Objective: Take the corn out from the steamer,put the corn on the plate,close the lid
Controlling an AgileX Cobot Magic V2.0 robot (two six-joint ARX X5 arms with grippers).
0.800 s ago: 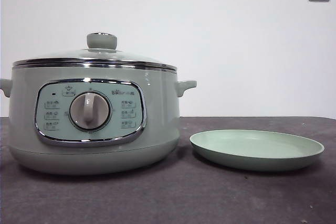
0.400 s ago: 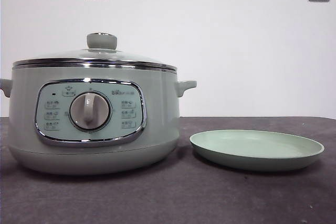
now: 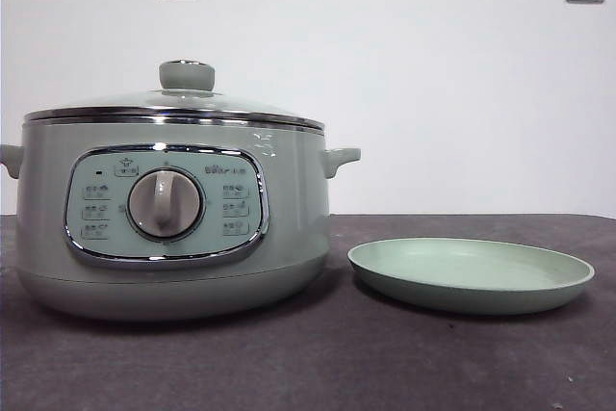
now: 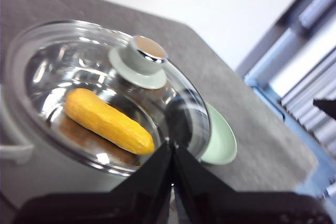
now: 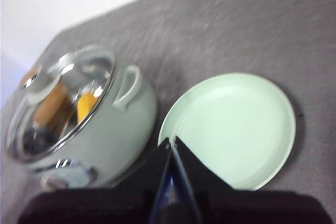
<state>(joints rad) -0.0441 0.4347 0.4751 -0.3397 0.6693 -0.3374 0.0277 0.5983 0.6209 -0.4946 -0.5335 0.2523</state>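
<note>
Nothing on the tabletop (image 3: 318, 363) has shifted over the last second, so I'd say the job has not begun: the lid (image 3: 173, 108) sits shut on the steamer (image 3: 173, 228) at left, with the corn (image 4: 107, 120) lying inside under the glass. The plate (image 3: 471, 274) just right of it is bare, and both the left tool (image 4: 172, 153) and right tool (image 5: 171, 148) hang above with jaws pressed together, gripping nothing.

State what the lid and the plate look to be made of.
The lid: clear glass, since the corn shows through it, with a shiny steel-like rim and a matte pale green knob. The plate: matte pale green, likely plastic or a similar moulded material; the look leaves it open.
</note>
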